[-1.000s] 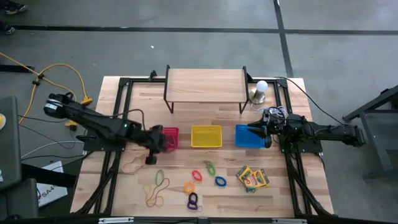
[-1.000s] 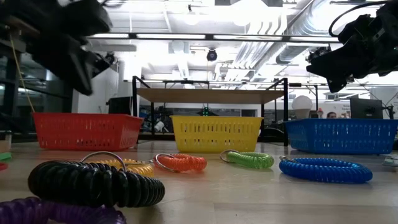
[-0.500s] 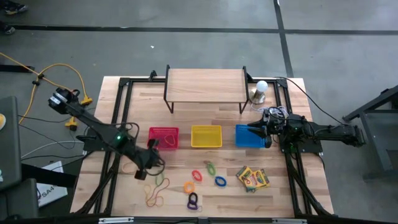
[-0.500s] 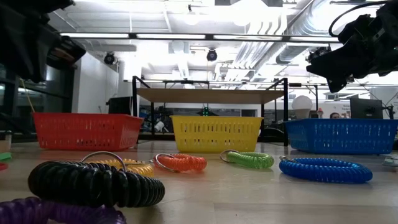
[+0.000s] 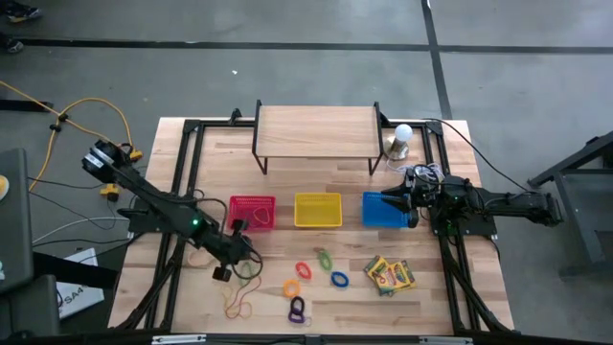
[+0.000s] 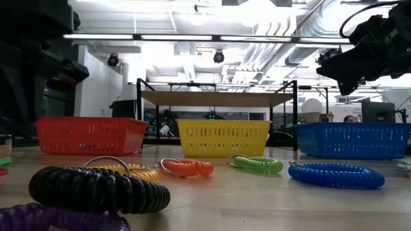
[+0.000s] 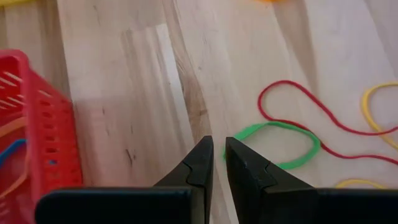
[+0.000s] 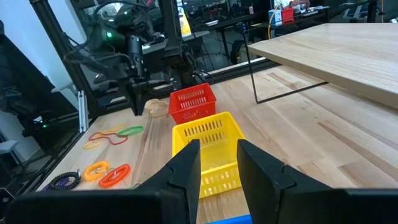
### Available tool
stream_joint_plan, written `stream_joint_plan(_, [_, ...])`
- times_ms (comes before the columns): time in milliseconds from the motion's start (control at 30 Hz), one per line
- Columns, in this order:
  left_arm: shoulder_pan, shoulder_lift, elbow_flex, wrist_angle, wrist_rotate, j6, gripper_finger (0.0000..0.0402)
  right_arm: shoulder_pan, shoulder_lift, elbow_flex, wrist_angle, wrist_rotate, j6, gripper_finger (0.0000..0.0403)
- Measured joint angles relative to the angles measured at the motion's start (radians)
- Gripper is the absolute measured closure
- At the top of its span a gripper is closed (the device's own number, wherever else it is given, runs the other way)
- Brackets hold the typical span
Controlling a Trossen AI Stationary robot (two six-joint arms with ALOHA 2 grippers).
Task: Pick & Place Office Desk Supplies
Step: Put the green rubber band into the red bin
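Note:
Loose rubber bands lie flat on the wood near the front left: a green one (image 7: 280, 144), a red one (image 7: 311, 115) and a yellow one (image 7: 379, 102). My left gripper (image 7: 218, 142) (image 5: 223, 271) hangs just above the table beside the green band, pointing steeply down. A narrow gap shows between its fingers, with nothing in it. Coiled rings, orange (image 5: 304, 271), green (image 5: 325, 258) and blue (image 5: 339, 279), lie mid-front. The crayon boxes (image 5: 390, 275) lie flat at the front right. My right gripper (image 8: 217, 146) (image 5: 391, 199) waits level over the blue basket (image 5: 381, 213), open and empty.
A red basket (image 5: 252, 212) holding rubber bands, a yellow basket (image 5: 318, 210) and the blue one stand in a row mid-table. A wooden shelf (image 5: 316, 134) stands at the back, with a white bulb (image 5: 402, 139) to its right. A tan band (image 5: 203, 254) and a purple-black coil (image 5: 297, 309) lie up front.
My left gripper has swung away from the red basket toward the table's near edge and sunk toward the loose rubber bands, rolling a little on the way. Its finger gap looks unchanged. Nothing on the table has moved.

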Motion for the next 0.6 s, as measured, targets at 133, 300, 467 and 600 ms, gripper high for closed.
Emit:
stream_joint_plan(133, [0.0, 0.061, 0.0, 0.036, 0.03, 0.0, 0.0362, 0.0, 0.0, 0.0, 0.0, 0.0, 0.0, 0.0309])
stream_joint_plan(300, [0.0, 0.129, 0.0, 0.096, 0.08, 0.0, 0.0362, 0.0, 0.0, 0.0, 0.0, 0.0, 0.0, 0.0309])
stream_joint_plan(467, [0.0, 0.155, 0.0, 0.117, 0.099, 0.0, 0.0362, 0.0, 0.0, 0.0, 0.0, 0.0, 0.0, 0.0309])
stream_joint_plan(600, [0.0, 0.155, 0.0, 0.119, 0.099, 0.0, 0.0362, 0.0, 0.0, 0.0, 0.0, 0.0, 0.0, 0.0309])
